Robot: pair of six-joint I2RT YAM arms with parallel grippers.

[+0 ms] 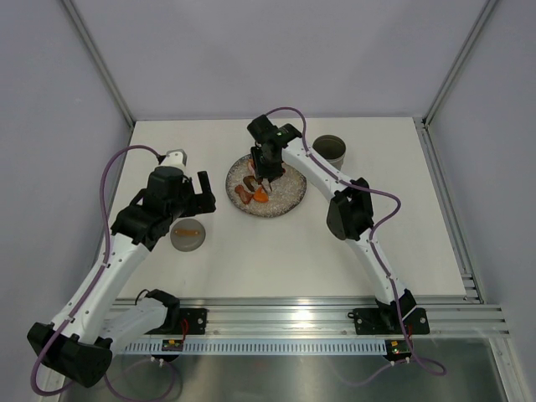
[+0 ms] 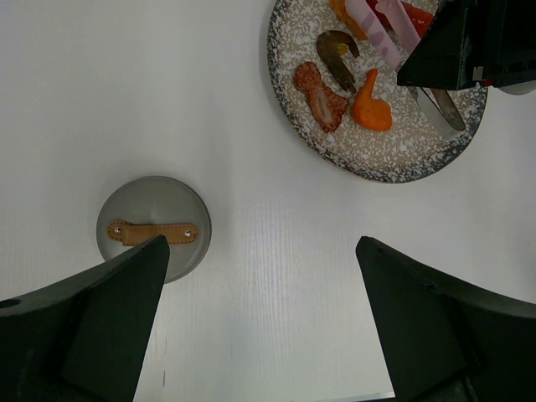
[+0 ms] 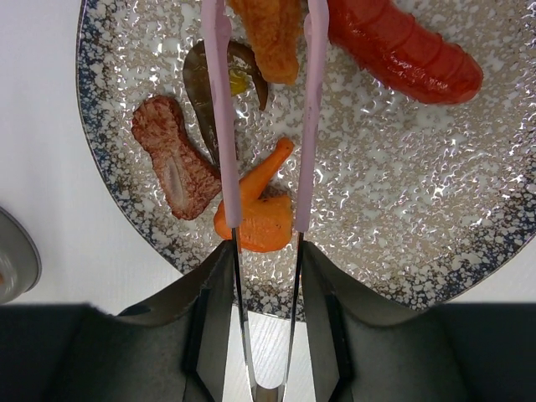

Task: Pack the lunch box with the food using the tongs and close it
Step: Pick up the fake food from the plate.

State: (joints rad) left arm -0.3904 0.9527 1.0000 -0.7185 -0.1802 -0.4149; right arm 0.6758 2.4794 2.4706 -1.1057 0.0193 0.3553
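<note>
Early stage, nothing is seen packed. The lunch box (image 1: 329,149) is stood upright and uncovered at the far right of the table (image 1: 377,251), well apart from its lid (image 2: 151,201), which is laid flat on the table near the left arm. The inside of the lunch box is too dark and small to be read. The food (image 1: 255,191) is seen on the speckled plate (image 1: 289,194): a red sausage (image 3: 402,50), a ribbed brown-red chunk (image 3: 176,167), a dark curved piece (image 3: 201,84), an orange carrot-shaped piece (image 3: 255,219) and an orange-brown fried-looking piece (image 3: 270,33). The tongs (image 3: 219,126) are clamped at their metal end by the right gripper (image 3: 266,310) and are held low over the plate, arms spread. The carrot-shaped piece and the fried-looking piece are framed between the arms. Whether either is pinched cannot be told, as the tips are cut off at the frame edge. The left gripper (image 2: 260,318) is spread wide with nothing in it, and is hung over bare table between lid and plate. Left to do, as judged: each piece is to be carried to the lunch box, then the lid is to be fetched and fitted.
</note>
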